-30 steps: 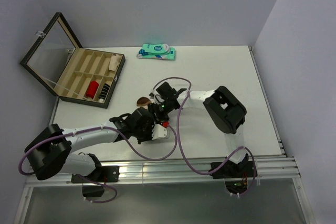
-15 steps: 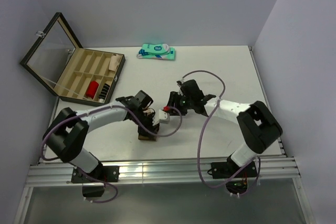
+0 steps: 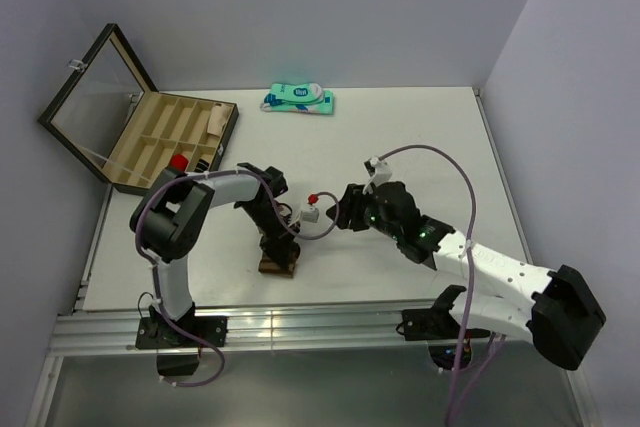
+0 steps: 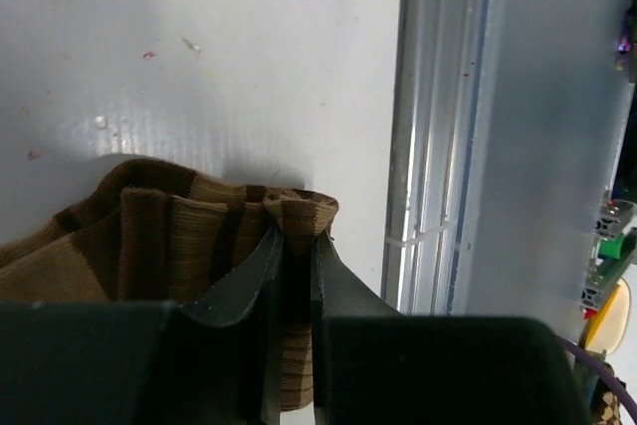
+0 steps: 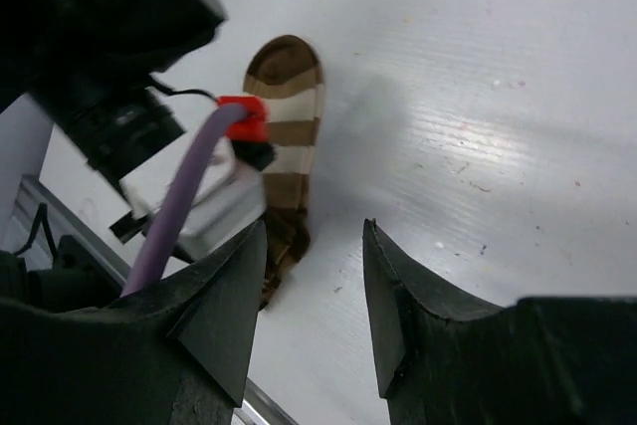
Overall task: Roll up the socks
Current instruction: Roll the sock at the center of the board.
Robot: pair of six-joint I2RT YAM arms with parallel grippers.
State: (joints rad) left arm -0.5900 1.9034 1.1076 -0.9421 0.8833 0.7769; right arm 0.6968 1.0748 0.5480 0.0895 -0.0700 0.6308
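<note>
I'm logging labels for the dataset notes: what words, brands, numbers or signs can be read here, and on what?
Teal-and-white package: it carries a dark blue logo patch, but the print is too small and blurred to read.
Brown striped sock: no lettering visible.
Wooden compartment box: no lettering visible.
No text in any view can be read.
</note>
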